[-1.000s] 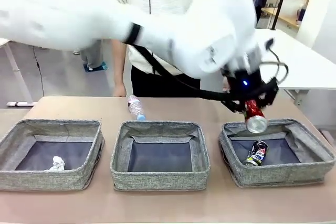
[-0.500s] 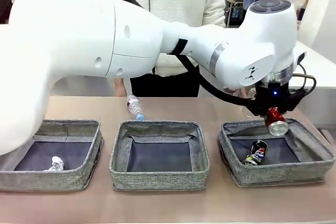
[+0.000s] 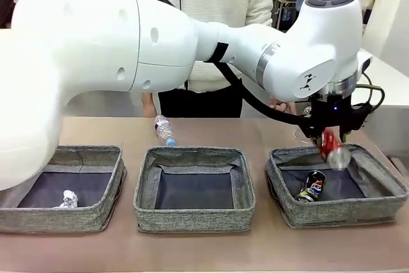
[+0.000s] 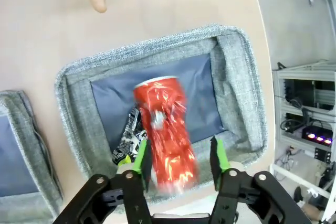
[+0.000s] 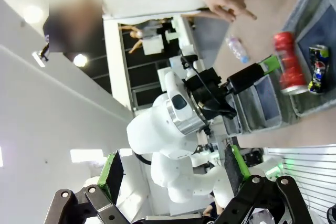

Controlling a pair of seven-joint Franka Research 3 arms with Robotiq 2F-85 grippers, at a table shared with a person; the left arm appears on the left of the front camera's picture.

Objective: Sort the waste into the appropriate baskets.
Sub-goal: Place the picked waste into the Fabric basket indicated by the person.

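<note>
- Over the right basket (image 3: 284, 199), front view: the left gripper (image 3: 329, 133) hangs w/ the red can (image 3: 333, 149) just under it, blurred, above the basket's far edge. We judge the can let go and dropping. Risk: it clips the soft rim, or bounces off the printed can (image 3: 311, 185) lying inside, and rolls out onto the table. The left arm reaches across from the left side, past the middle, wrist pointing down at a slant. A bottle (image 3: 164, 129) lies on the table behind the middle basket (image 3: 192, 218); a paper ball (image 3: 67, 199) sits in the left basket (image 3: 57, 218).
- Left wrist view: green pads (image 4: 142, 158) are parted w/ the red can (image 4: 163, 129) smeared between them. We see a gap on one side; on the other we can't tell if it touches. If that pad drags, the can may tip toward the near wall. Basket floor and printed can (image 4: 126, 137) lie below.
- Right wrist view: the right gripper (image 5: 170, 166) has jaws wide apart, nothing between them. It's held well apart from the baskets, looking at the other arm; no clash risk that we see.
</note>
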